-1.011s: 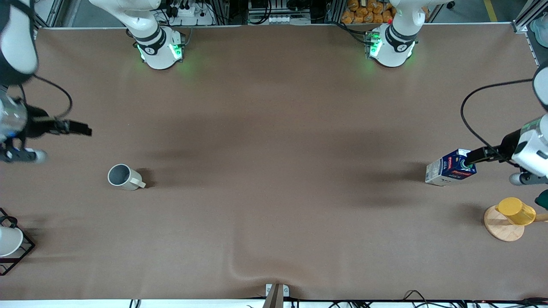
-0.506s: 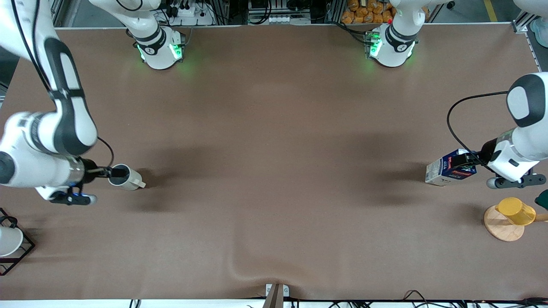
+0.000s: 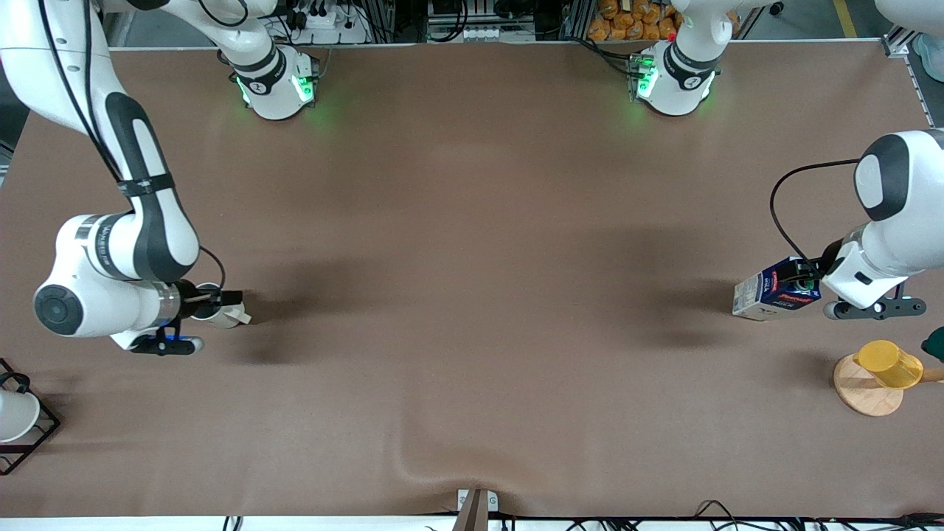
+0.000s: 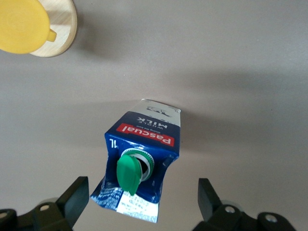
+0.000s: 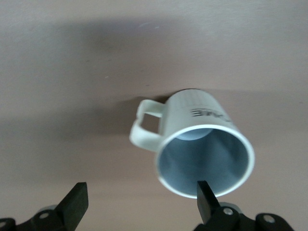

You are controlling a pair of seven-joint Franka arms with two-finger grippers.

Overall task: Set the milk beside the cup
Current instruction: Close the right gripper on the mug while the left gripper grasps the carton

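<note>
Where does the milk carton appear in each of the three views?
Front view: milk carton stands near the left arm's end of the table, under the left gripper.
Left wrist view: it stands between the open jaws, green cap up.
Right wrist view: not in it.
Shared landmark: yellow cup on its wooden disc.

A: What stands between the two ends of the table?
B: Bare brown tabletop across the whole middle.
A: And at the edges?
B: At the left arm's end, a yellow cup on a wooden disc sits nearer the front camera than the milk. At the right arm's end, a black wire rack fills the near corner, far from the cup.
</note>
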